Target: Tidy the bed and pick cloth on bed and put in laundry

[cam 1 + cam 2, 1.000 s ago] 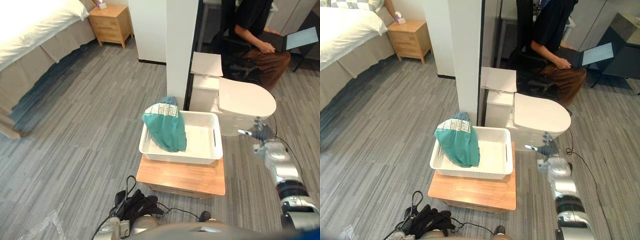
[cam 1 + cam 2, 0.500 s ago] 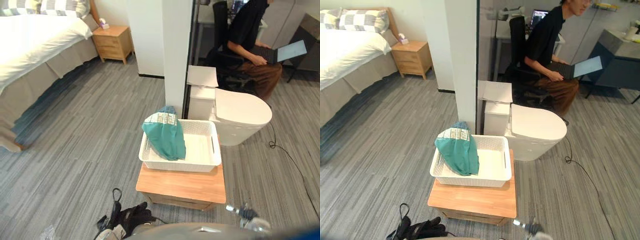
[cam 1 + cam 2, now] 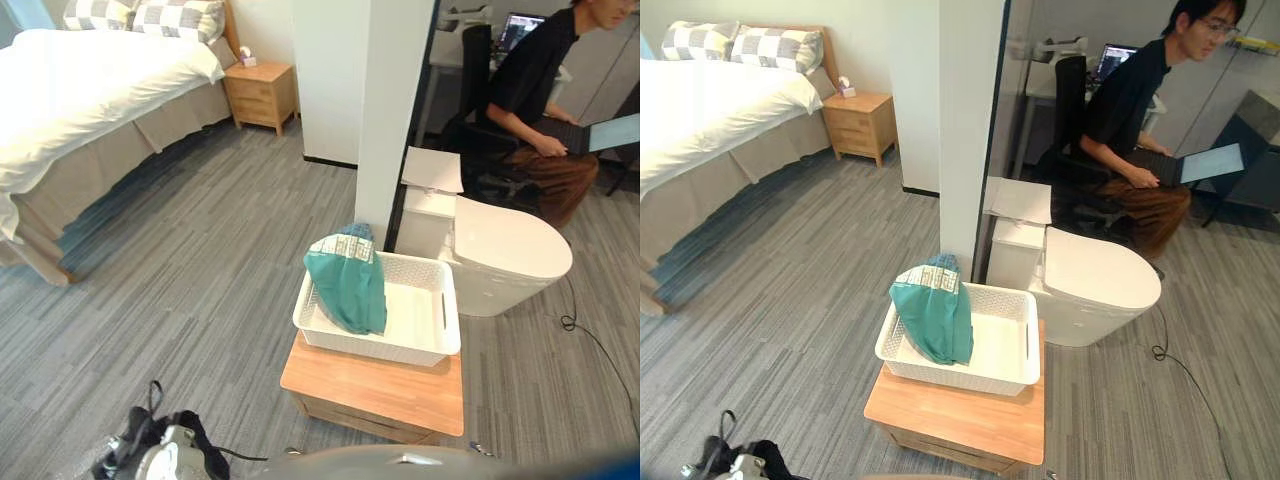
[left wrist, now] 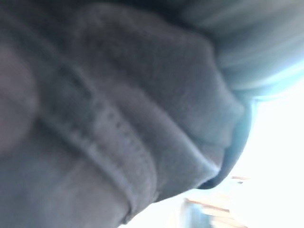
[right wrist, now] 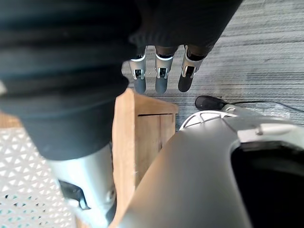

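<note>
Grey striped carpet (image 3: 200,250) covers the room. 1 low wooden table (image 3: 380,385) stands ahead of the left hand (image 3: 150,450) and to its right. That hand sits low at the near edge. It is closed, and its wrist view gives blurred dark fabric at close range.

1 white lattice basket (image 3: 425,345) rests on the table. 1 teal cloth (image 3: 350,285) is draped over the basket's far left rim and hangs down into it.

The right hand (image 5: 161,76) has straight fingers and holds nothing. Its tips are just beside the table's wooden side, with the basket's wall near that hand.

1 bed (image 3: 90,90) with a white cover and 2 checked pillows (image 3: 150,15) lies well apart from the left hand, far ahead and to its left. 1 seated person (image 3: 540,90) with a laptop (image 3: 615,130) is beyond the table.
</note>
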Controlling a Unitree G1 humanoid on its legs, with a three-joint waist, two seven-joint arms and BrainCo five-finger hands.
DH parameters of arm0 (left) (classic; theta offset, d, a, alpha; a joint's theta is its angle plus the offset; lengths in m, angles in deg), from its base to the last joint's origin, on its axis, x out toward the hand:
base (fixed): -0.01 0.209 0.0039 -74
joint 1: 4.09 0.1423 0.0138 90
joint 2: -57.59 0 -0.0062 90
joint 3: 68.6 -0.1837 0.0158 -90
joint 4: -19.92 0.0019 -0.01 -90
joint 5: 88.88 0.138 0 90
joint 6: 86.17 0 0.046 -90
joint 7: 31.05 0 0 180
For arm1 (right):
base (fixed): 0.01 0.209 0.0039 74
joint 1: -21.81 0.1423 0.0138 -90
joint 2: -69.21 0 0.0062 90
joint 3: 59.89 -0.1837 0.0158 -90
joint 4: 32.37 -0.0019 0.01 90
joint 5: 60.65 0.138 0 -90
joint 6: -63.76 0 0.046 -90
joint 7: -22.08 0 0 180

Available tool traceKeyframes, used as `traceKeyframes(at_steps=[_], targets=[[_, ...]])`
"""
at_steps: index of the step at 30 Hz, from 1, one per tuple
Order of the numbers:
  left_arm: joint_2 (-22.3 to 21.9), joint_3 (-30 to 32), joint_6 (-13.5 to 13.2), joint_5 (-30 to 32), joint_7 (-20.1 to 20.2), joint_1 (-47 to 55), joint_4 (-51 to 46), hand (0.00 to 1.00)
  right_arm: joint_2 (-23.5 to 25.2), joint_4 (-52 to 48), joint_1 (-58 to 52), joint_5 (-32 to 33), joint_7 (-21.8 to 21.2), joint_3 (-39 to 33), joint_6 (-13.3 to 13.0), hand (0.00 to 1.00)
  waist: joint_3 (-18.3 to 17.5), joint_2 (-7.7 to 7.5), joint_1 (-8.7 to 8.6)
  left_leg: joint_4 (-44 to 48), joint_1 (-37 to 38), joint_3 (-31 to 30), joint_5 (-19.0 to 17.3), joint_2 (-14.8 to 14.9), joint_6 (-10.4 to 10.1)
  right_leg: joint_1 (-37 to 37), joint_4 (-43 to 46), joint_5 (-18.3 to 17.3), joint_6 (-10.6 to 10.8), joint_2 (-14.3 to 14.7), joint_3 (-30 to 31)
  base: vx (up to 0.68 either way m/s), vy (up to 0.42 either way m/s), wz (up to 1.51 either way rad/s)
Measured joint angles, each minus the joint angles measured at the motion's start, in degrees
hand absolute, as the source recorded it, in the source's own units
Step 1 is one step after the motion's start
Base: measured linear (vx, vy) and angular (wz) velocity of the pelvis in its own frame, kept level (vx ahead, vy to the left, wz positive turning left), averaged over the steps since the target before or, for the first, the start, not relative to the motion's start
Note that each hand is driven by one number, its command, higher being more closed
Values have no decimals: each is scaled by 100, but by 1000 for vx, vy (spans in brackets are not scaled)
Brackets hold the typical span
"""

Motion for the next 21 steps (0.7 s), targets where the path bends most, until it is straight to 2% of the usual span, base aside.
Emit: traceKeyframes(at_steps=[2,4,5,6,7,8,9,10,11,12,13,14,15,16,17,18,19,21], targets=[[301,20,-38,492,31,-129,-244,100,24,-98,-38,45,-1,18,-93,0,-5,8,24,2,-14,-21,-2,19,-21,-13,79,-77,-22,3,2,115,-7,7],[623,106,-40,659,186,-320,-417,100,31,-176,-90,50,3,114,-140,0,-10,16,98,6,41,29,-25,50,-54,-8,134,-95,-2,14,34,164,-16,-11],[973,121,-378,1302,172,-483,-534,100,41,-226,-126,52,3,191,-153,0,-12,15,160,16,103,96,-48,78,-87,-3,141,-105,-1,31,104,193,-13,-29],[1359,118,-1007,2129,200,-571,-825,100,55,-281,-162,51,-1,263,-179,0,-21,7,174,38,134,222,-59,98,-103,-9,149,-104,0,44,176,137,-5,-25],[1561,107,-1095,2255,334,-655,-1088,100,71,-314,-200,52,-4,273,-218,0,-38,9,176,38,129,296,-59,107,-102,-35,170,-106,-3,47,210,112,12,-18],[2031,29,-853,1629,972,-905,-1636,100,80,-377,-270,52,11,365,-260,0,-57,28,200,39,144,409,-59,118,-103,-53,200,-106,-4,50,314,89,23,-21],[2420,-53,-740,1199,1493,-1120,-1790,100,78,-425,-289,47,24,422,-262,0,-117,75,175,40,148,538,-58,124,-104,-121,232,-107,-12,46,400,80,26,-29],[2481,-83,-605,326,2093,-1193,-1949,100,73,-446,-290,46,25,418,-262,0,-158,79,155,40,165,590,-58,123,-104,-147,253,-106,-14,36,461,73,34,-37],[2467,-184,-465,-615,2802,-1384,-2036,100,14,-471,-302,46,41,387,-260,0,-171,186,145,41,219,692,-58,116,-104,-166,291,-97,-28,18,517,54,33,-38],[2216,-370,-499,-943,3103,-1447,-2192,100,-14,-470,-317,41,46,304,-259,0,-205,254,116,41,242,780,-58,113,-104,-199,288,-90,-38,11,624,48,28,-38],[2048,-516,-560,-928,3158,-1481,-2290,100,-16,-466,-318,37,45,271,-256,0,-206,266,111,41,274,840,-58,114,-104,-199,285,-89,-39,12,659,16,3,-41],[1745,-834,-785,-788,3136,-1487,-2470,100,2,-459,-315,33,43,218,-250,0,-202,269,115,41,335,873,-58,139,-104,-197,282,-91,-44,36,745,4,-32,-31],[1636,-995,-873,-692,3114,-1486,-2528,100,16,-461,-311,34,42,197,-249,0,-203,262,109,41,351,888,-58,158,-104,-199,282,-91,-51,57,775,-7,-60,-31],[1588,-1273,-1000,-241,2964,-1488,-2571,100,30,-464,-294,33,38,187,-249,0,-195,225,21,41,382,978,-58,208,-104,-207,282,-100,-105,111,796,-22,-79,-28],[1665,-1319,-996,1768,2207,-1495,-2566,100,30,-462,-299,32,34,162,-246,0,-194,192,-40,41,418,1057,-59,262,-103,-229,282,-90,-130,163,886,-28,-63,-39],[1800,-1465,-1026,2464,1960,-1508,-2595,100,29,-459,-311,33,33,105,-232,0,-202,179,-38,41,448,1154,-59,283,-103,-259,282,-77,-150,185,964,-40,-49,-46],[1952,-1601,-1039,2827,1855,-1528,-2658,100,19,-462,-315,32,32,87,-208,0,-201,179,-43,41,473,1227,-59,296,-103,-293,285,-69,-162,198,1030,-36,-30,-47],[2172,-1756,-1054,3088,1841,-1631,-2837,100,14,-462,-336,29,32,72,-155,0,-199,187,-85,40,501,1322,-59,291,-103,-359,287,-55,-180,194,1118,-66,-27,-36]])
